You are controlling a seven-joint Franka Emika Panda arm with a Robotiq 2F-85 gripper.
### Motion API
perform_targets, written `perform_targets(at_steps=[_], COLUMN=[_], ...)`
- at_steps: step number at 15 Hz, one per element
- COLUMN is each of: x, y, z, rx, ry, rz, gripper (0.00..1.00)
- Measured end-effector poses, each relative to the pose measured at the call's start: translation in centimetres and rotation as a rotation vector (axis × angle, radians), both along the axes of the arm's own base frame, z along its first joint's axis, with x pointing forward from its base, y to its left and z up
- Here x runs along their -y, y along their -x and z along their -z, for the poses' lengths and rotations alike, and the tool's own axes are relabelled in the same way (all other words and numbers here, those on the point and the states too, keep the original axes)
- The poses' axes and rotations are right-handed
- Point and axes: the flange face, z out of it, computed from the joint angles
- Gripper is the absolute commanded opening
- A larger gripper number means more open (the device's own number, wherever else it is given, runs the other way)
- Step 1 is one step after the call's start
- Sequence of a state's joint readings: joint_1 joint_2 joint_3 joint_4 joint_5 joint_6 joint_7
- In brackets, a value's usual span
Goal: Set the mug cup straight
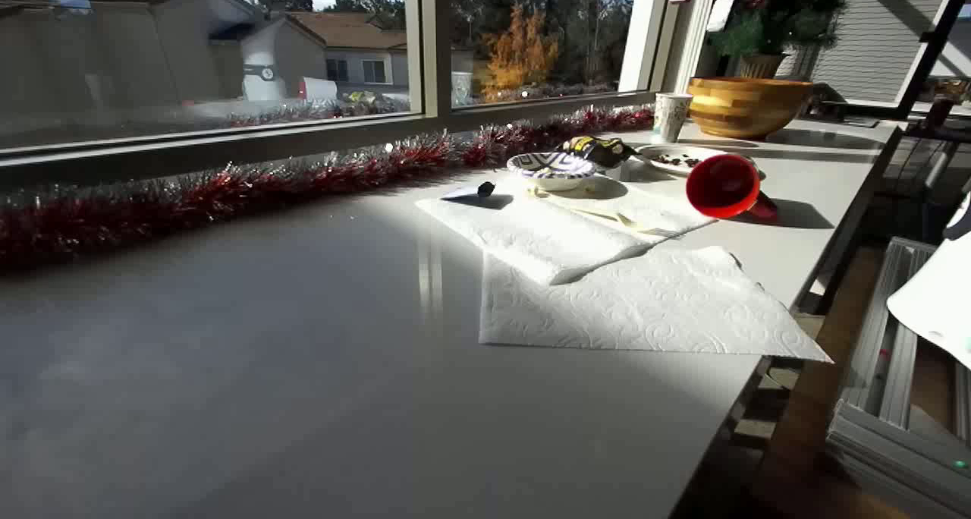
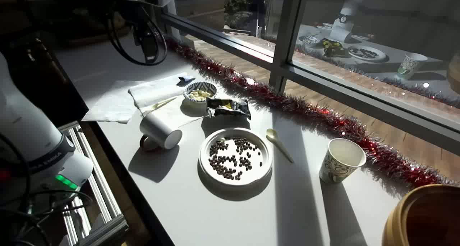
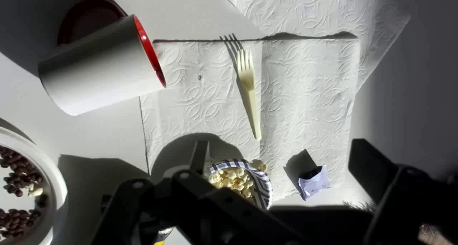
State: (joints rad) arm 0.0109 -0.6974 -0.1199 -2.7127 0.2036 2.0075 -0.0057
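By embossed paper towel (image 3: 300, 105), smooth cylindrical mug (image 3: 102, 67) on its side; jaws wide apart.

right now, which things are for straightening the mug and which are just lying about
For the job:
mug, on its side
gripper, open

Lying about:
fork
paper towels
popcorn bowl
white plate
spoon
dark packet
paper cup
wooden bowl
tinsel

Dark bits (image 3: 18, 221) are held on a plate (image 3: 55, 191), popcorn (image 3: 232, 177) in a bowl (image 3: 264, 186). A fork (image 3: 247, 77) is laid on a towel (image 3: 193, 112). Tinsel (image 2: 284, 104) is laid along the window (image 1: 432, 48).
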Motion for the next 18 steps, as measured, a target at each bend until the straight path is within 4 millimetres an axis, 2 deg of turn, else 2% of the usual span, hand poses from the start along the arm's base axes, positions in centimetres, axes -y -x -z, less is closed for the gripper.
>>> perform_targets(at_steps=[8, 10, 15, 18], x=[-0.4, -2.3, -10.2, -12.4], y=[-0.2, -0.8, -1.6, -1.5], z=[-0.1, 0.3, 3.2, 5.2], rx=[0.008, 0.058, 0.128, 0.136], ry=[0.02, 0.092, 0.345, 0.504], rz=[0.039, 0.084, 0.12, 0.152], gripper=[1.0, 1.0, 1.0, 1.0])
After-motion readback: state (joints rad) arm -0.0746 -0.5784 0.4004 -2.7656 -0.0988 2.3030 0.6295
